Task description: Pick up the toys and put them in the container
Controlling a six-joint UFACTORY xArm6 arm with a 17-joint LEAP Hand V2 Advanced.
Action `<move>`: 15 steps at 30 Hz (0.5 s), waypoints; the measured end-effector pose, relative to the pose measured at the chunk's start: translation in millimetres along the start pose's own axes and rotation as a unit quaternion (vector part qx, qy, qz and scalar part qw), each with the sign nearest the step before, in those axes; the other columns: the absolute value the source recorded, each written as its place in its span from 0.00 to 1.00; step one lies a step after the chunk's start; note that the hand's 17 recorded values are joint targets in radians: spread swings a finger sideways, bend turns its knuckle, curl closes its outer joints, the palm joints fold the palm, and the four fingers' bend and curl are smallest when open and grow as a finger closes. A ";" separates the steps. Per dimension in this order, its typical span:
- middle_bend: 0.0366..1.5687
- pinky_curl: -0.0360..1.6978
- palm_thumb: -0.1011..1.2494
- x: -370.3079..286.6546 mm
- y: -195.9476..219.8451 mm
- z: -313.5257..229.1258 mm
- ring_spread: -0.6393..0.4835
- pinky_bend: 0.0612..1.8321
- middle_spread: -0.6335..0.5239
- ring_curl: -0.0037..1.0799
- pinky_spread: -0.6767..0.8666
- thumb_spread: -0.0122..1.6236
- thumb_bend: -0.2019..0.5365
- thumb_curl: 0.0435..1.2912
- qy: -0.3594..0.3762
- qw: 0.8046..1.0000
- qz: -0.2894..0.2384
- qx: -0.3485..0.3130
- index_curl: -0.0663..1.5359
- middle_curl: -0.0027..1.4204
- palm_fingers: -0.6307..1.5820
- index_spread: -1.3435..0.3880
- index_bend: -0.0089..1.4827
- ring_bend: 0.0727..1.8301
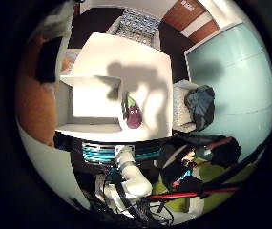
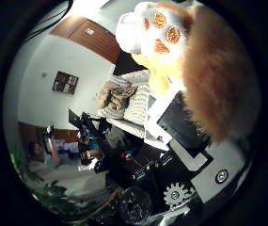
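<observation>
A furry brown plush toy with a white face and orange eyes fills much of the right thumb side palm view, close to the palm. Black and white parts of my hand lie against it, so the hand looks shut on it. It hangs in the air with the room behind it. The right little finger side palm view looks down from well above on a white table. On the table stands a white open container. A purple eggplant toy lies on the table beside the container. The hand's shadow falls near it.
A patterned armchair stands beyond the table's far edge. A dark heap of cloth lies by the table's side. The white arm base stands at the near edge. Cluttered desks show in the room.
</observation>
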State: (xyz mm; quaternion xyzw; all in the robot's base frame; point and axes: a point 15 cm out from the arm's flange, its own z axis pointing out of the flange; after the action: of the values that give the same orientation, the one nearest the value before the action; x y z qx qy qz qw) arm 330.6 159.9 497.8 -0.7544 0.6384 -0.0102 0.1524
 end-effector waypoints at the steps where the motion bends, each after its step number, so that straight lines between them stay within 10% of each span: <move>1: 0.73 0.63 0.68 0.5 0.1 3.6 0.34 0.54 0.40 0.75 0.24 0.62 0.23 0.51 0.000 1.000 -0.001 -0.002 0.59 0.59 0.76 0.61 0.55 0.67; 9: 0.51 0.50 0.55 6.5 12.9 26.0 0.30 0.49 0.38 0.59 0.10 0.72 0.23 0.38 0.005 1.000 -0.010 -0.026 0.51 0.49 0.61 0.55 0.17 0.62; 15: 0.28 0.48 0.47 8.3 16.2 37.1 0.54 0.39 0.50 0.43 0.49 0.75 0.24 0.29 0.006 0.999 -0.030 -0.041 0.40 0.36 0.36 0.51 0.15 0.42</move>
State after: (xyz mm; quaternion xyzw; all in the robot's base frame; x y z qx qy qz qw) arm 324.4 157.6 457.0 -0.7789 0.6162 0.0067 0.1166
